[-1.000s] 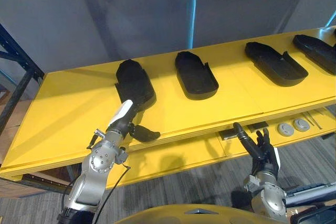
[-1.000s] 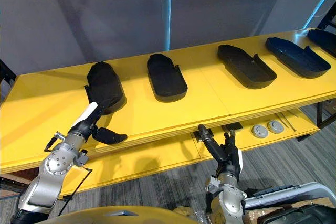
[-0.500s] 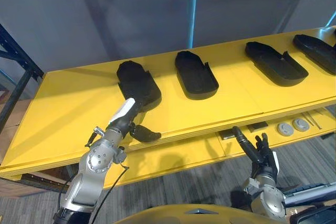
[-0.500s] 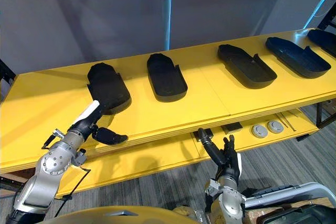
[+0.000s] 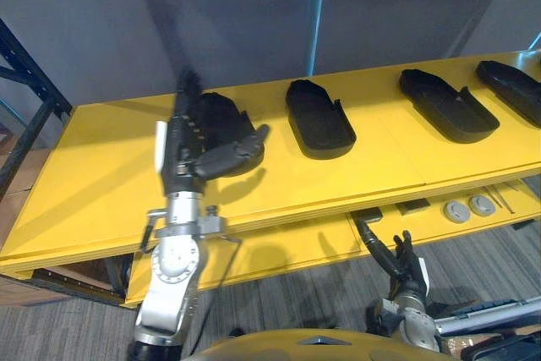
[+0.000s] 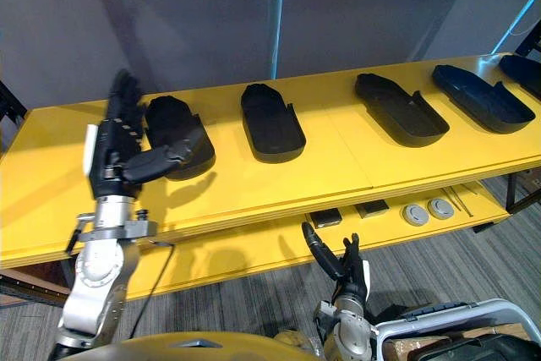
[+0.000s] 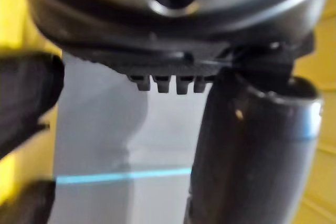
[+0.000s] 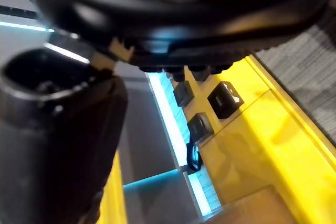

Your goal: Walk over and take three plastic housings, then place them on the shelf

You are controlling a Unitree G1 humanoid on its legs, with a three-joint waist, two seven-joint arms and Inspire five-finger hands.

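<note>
- The left robot hand [image 5: 188, 139] stands upright over the yellow shelf [image 5: 93, 171], fingers straight and spread apart from the thumb, clamped on nothing.
- The nearest housing [image 5: 226, 117] lies just behind it at about 1 o'clock, with the thumb reaching across the housing's near end. Whether they touch cannot be told.
- That housing's long axis runs roughly 11 to 5 o'clock.
- The left arm is much the nearer. The right robot hand [image 5: 396, 261] hangs low at 5 o'clock, fingers loose and apart, empty, below the shelf edge.
- Four more housings, the second housing [image 5: 319, 120], third housing [image 5: 446, 106], fourth housing [image 5: 512, 87] and fifth housing, sit well apart toward 2 o'clock.
- The board looks flat and smooth, so a housing may slide under a push.
- A grey wall [image 5: 237, 14] closes the back, and a lower tier [image 5: 287, 247] holds small round discs [image 5: 469, 207].
</note>
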